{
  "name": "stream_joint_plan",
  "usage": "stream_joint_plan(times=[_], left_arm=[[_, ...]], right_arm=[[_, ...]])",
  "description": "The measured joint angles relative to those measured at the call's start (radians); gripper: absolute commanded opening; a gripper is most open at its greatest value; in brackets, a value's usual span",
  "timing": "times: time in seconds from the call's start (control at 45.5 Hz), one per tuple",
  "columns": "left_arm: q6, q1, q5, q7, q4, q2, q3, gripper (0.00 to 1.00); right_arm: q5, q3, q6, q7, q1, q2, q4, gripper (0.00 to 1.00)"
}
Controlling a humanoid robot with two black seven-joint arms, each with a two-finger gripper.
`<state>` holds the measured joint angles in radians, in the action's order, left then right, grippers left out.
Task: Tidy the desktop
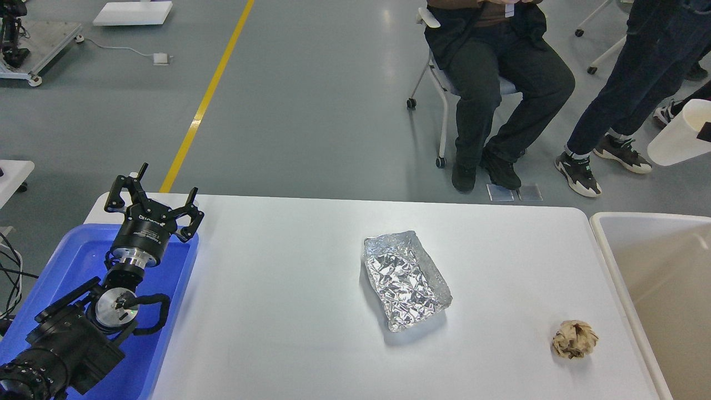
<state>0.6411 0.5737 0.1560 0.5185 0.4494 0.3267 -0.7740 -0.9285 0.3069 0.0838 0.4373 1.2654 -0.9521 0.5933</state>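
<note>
Foil first: a crumpled foil tray (405, 282) lies near the middle of the desktop (289, 311), open side up, its long side running slantwise from the far left toward the near right. The desktop itself is a wide white slab with rounded corners that fills most of the lower half of the view, with grey floor beyond its far edge. Well apart from the foil tray, toward the near right corner, rests a crumpled ball of brown paper (575, 339), alone on the white surface.

At the left end of the desktop is a blue plastic tray (172, 311). The robot's left arm comes in over it from the lower left corner, and the left gripper (155, 194) hangs above the tray's far end with its fingers spread wide and nothing between them. Of the right arm only the gripper's tip shows, at the right edge of the view.

Against the right end of the desktop stands a cream-white bin (605, 250) with a raised rim; only part of it is visible.

Beyond the table, a person in dark clothes (500, 83) sits on a wheeled chair, and a second person's legs (633, 83) stand to the right. A yellow line (208, 94) runs across the floor on the left.
</note>
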Motion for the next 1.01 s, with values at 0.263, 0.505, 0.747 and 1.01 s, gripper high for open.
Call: stream_joint_plan(times=[0.263,0.505,0.747,1.01], left_arm=[[0.000,0.000,0.001,0.000,0.000,0.000,0.000,1.00],[0.000,0.000,0.000,0.000,0.000,0.000,-0.001,1.00],[0.000,0.000,0.000,0.000,0.000,0.000,-0.001,1.00],[-0.001,0.000,0.000,0.000,0.000,0.000,-0.001,1.00]], right_arm=[[0.094,0.005,0.003,0.001,-0.032,-0.049,-0.050,0.00],[0.287,0.001,0.003,0.001,-0.154,-0.042,-0.107,0.00],[0.475,-0.033,-0.001,0.000,-0.331,0.033,-0.187,0.00],[0.563,-0.145,-0.002,-0.005,-0.519,0.152,-0.298,0.00]])
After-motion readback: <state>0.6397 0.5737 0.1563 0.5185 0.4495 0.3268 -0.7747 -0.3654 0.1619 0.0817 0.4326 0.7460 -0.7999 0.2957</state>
